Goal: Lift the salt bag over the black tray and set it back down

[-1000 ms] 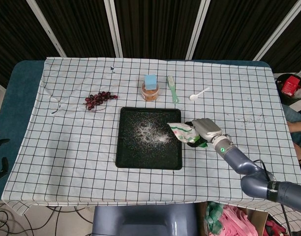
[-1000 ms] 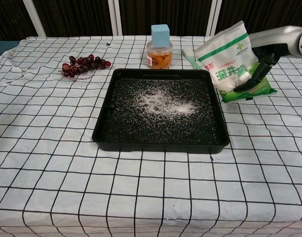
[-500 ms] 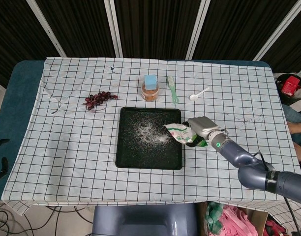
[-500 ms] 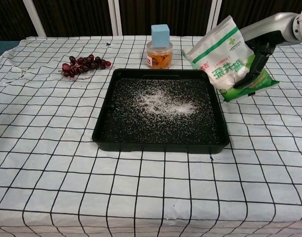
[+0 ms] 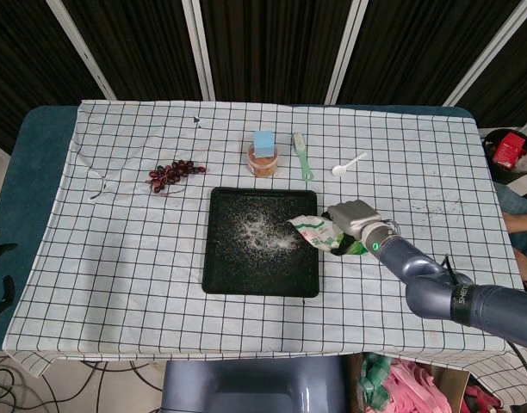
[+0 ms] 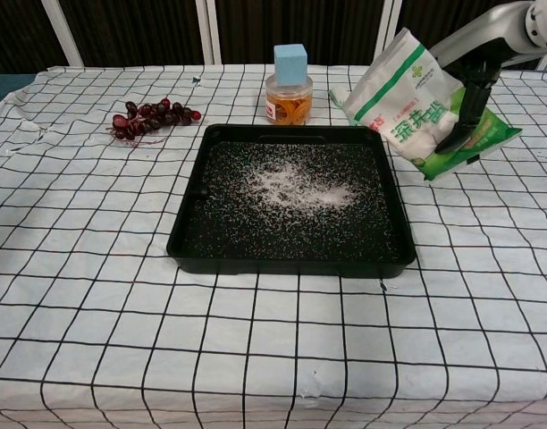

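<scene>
1. The right hand (image 6: 475, 85) holds the salt bag (image 6: 415, 107) in the air, fingers wrapped around its lower right part. The bag hangs tilted at the right edge of the tray (image 6: 291, 259), more beside it than over it. If the bag is meant to pass over the tray, it looks short of that; setting it down from here would probably land it on the cloth toward the table's right edge.

2. The grip sits low and to one side, so the soft bag could sag or swing. A slip would drop it onto the tray rim or into the white grains (image 6: 296, 183) already scattered across the tray.

3. I cannot tell whether the bag's top is sealed. If it is open, the tilt could spill more salt.

4. A swing toward the table's far edge could knock the small jar (image 6: 289, 98) with a blue block on top, which stands just past the middle of the tray's far edge.

5. The bag is white plastic with a green diagonal stripe, a green bottom and printed characters. It looks plump and wrinkled.

6. The left hand's fingers show at the left edge of the head view.
</scene>
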`<state>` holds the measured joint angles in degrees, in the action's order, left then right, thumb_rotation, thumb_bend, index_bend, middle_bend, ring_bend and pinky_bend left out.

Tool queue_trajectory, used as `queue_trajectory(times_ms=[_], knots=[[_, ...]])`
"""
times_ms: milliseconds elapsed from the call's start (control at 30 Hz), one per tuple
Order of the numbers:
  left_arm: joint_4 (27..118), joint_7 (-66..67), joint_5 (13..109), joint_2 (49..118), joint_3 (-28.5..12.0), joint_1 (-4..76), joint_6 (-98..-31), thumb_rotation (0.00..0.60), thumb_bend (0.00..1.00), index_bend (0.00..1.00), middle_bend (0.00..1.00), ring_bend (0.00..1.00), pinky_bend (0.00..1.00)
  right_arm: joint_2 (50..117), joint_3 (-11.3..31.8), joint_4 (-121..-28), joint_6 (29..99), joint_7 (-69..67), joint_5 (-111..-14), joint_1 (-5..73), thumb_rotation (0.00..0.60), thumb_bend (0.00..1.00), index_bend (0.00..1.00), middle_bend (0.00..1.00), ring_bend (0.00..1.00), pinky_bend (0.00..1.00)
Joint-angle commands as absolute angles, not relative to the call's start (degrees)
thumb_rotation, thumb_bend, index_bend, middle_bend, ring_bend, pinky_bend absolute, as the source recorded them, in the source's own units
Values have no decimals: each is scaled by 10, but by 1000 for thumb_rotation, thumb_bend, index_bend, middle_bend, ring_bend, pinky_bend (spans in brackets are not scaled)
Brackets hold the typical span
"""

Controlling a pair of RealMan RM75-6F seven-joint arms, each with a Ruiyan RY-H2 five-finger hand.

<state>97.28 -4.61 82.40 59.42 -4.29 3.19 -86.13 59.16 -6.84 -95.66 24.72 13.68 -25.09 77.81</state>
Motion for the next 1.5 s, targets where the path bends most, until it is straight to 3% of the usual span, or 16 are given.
queue_trajectory(times_ms=[33, 367, 1500], knots=[[973, -47, 824, 594, -43, 32, -862, 600, 609, 222, 41, 0, 0, 601, -104, -965, 273, 164, -217, 808, 600, 408, 519, 442, 563, 497], [974, -47, 822, 593, -43, 32, -860, 600, 609, 222, 41, 0, 0, 627, -145, -971, 321, 210, -170, 849, 600, 433, 529, 450, 569, 501], [974, -49, 824, 593, -43, 31, -861, 600, 609, 221, 41, 0, 0, 665, -245, -987, 302, 292, 33, 1013, 600, 444, 537, 460, 579, 510]])
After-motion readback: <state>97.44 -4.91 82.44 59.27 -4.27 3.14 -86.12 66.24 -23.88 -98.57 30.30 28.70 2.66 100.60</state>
